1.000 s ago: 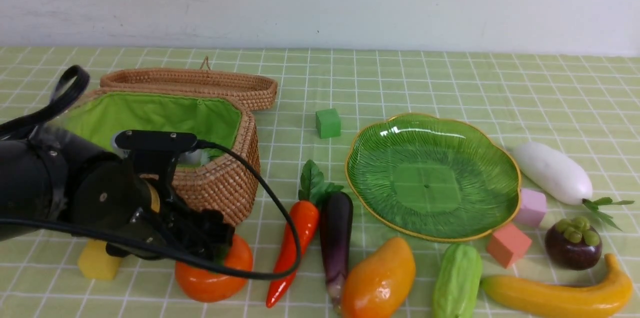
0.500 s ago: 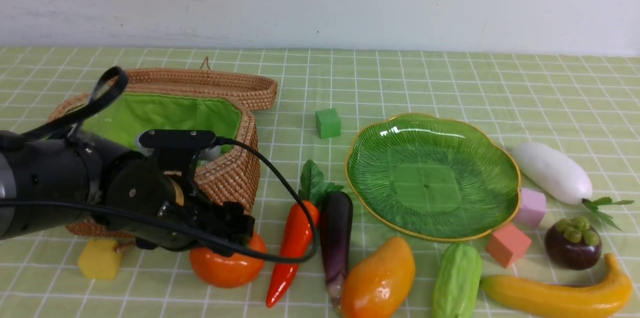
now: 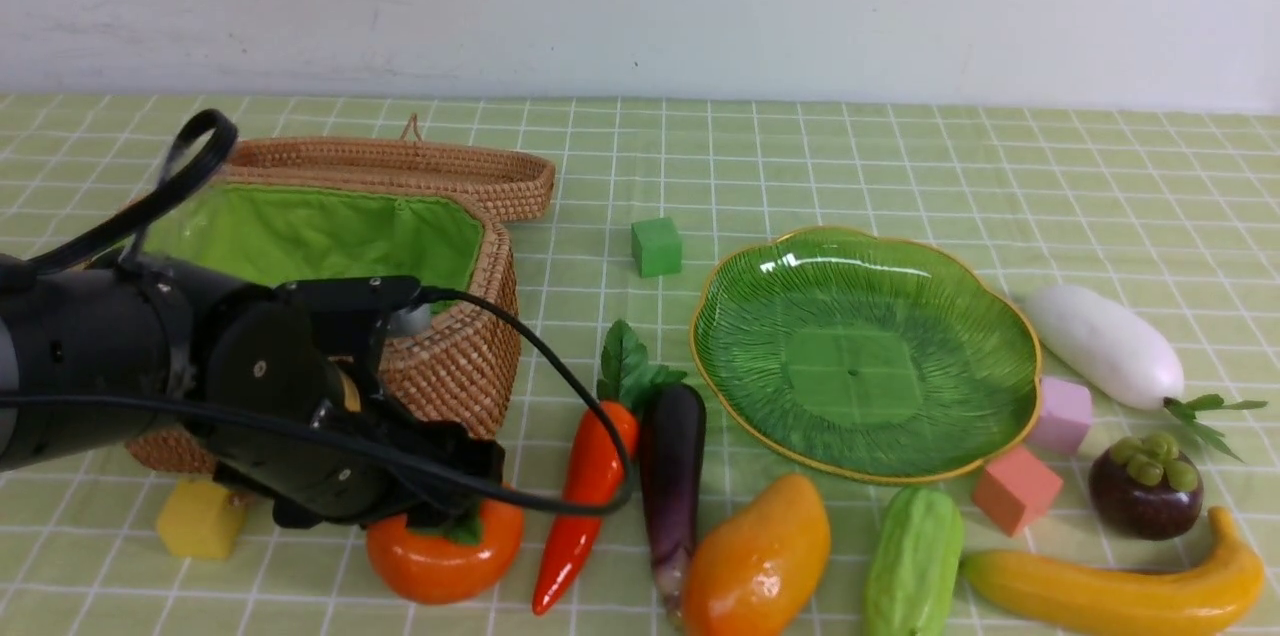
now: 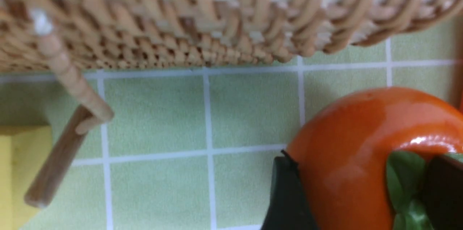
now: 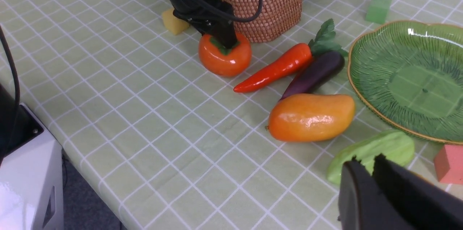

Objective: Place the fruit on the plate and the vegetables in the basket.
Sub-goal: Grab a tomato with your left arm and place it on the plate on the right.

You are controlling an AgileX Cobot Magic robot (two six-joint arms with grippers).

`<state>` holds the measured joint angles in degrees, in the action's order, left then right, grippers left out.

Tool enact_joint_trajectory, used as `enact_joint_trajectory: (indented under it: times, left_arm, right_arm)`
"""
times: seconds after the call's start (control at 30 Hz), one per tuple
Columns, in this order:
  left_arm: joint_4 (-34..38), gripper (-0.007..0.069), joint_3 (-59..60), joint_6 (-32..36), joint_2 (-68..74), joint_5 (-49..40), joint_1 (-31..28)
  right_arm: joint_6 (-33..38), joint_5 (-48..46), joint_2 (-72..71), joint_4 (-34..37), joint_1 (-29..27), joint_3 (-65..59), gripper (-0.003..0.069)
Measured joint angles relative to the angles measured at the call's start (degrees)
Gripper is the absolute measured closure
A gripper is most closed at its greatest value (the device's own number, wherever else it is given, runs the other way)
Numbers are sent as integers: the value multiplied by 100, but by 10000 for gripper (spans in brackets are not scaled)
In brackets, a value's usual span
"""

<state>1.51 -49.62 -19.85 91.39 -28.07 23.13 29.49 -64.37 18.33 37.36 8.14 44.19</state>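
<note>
One claw (image 3: 458, 514) grips the persimmon (image 3: 440, 568).

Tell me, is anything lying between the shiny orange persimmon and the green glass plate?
Yes. The red-orange toy carrot and the dark purple eggplant lie side by side between the glossy orange persimmon and the ribbed green glass plate.

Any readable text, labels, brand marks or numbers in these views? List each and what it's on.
None: no view shows a legible word, number, logo or sign.
Checked and blank: wicker basket, green glass plate, persimmon, green cube, left arm housing, white casing at the table edge.
The tablecloth carries only a white grid.
</note>
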Motion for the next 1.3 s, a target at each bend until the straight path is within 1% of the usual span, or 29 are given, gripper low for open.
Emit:
enact_joint_trajectory:
  times: [0.17, 0.27, 0.47, 0.83, 0.93, 0.97, 1.0, 1.03, 1.07, 1.17, 1.27, 1.3]
  left_arm:
    - [0, 178, 0, 0, -119, -93, 0]
    - [-14, 190, 66, 7, -309, -407, 0]
    - [-108, 192, 165, 42, -563, -919, 0]
    - [-151, 193, 178, 81, -1061, -1138, 41]
    - [-151, 193, 151, 143, -1299, -1191, 200]
    - [-151, 193, 103, 150, -1403, -1248, 335]
    - [-151, 193, -30, 161, -1532, -1338, 613]
    - [-151, 193, -52, 168, -1541, -1356, 691]
    - [-151, 193, -246, 169, -1592, -1379, 971]
    - [-151, 195, -917, 210, -1475, -1229, 1533]
    - [-151, 194, -1561, 332, -1114, -1024, 1736]
    - [-151, 194, -2105, 492, -689, -879, 1831]
  right_arm:
    - [0, 5, 0, 0, 0, 0, 589]
    - [0, 5, 0, 0, 0, 0, 586]
    - [0, 48, 0, 5, 0, 0, 583]
    - [0, 48, 0, 27, 0, 0, 574]
    - [0, 48, 0, 40, 0, 0, 574]
    - [0, 55, 0, 40, 0, 0, 574]
    - [0, 75, 0, 40, 0, 0, 573]
    - [0, 75, 0, 40, 0, 0, 573]
    - [0, 94, 0, 28, 0, 0, 573]
    - [-61, 106, 0, -80, 0, 0, 572]
    - [-278, 131, 0, -218, 0, 0, 571]
    - [-499, 131, 0, -391, 0, 0, 571]
